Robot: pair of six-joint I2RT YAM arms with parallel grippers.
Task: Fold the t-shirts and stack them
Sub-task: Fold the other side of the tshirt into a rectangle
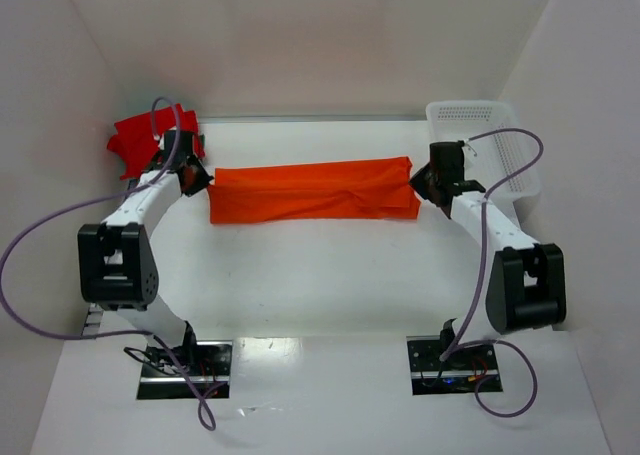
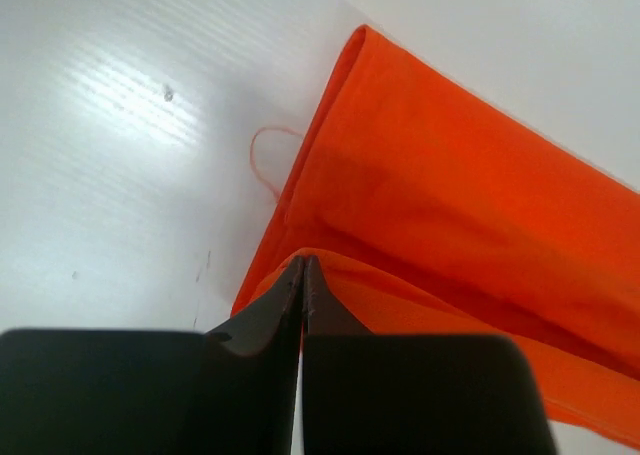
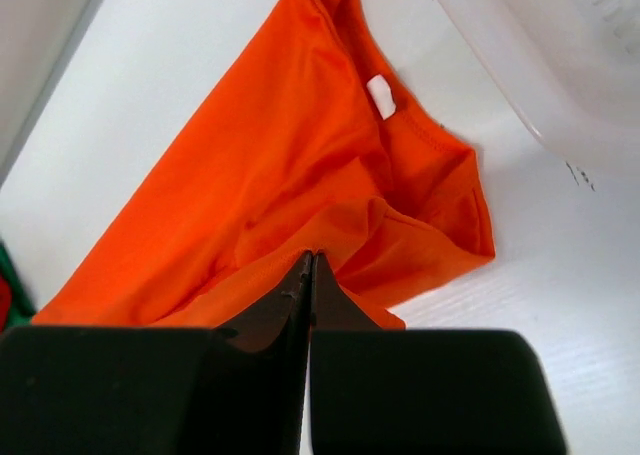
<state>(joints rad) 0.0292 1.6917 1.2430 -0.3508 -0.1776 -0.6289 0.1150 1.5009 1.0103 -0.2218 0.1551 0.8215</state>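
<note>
Currently the orange t-shirt (image 1: 315, 190) lies folded into a long narrow band across the far middle of the table (image 1: 320, 285), running side to side between the two arms. At the band's left end sits the left gripper (image 1: 196, 179). The left wrist view shows its fingers (image 2: 268, 320) pressed together, a fold of orange cloth pinched at the tips. A loose thread (image 2: 268, 157) curls on the table just beside that edge of the shirt. At the band's right end sits the right gripper (image 1: 424, 183). Its fingers (image 3: 275, 320) are likewise closed, clamping a bunched orange fold. The collar end is on this side, and the white neck label (image 3: 381, 96) shows inside the neckline. A white basket (image 1: 490, 145) stands at the far right corner, just beside the shirt's collar end. A red t-shirt (image 1: 143, 140) is bunched in the far left corner, behind the left arm and apart from the orange one.
</note>
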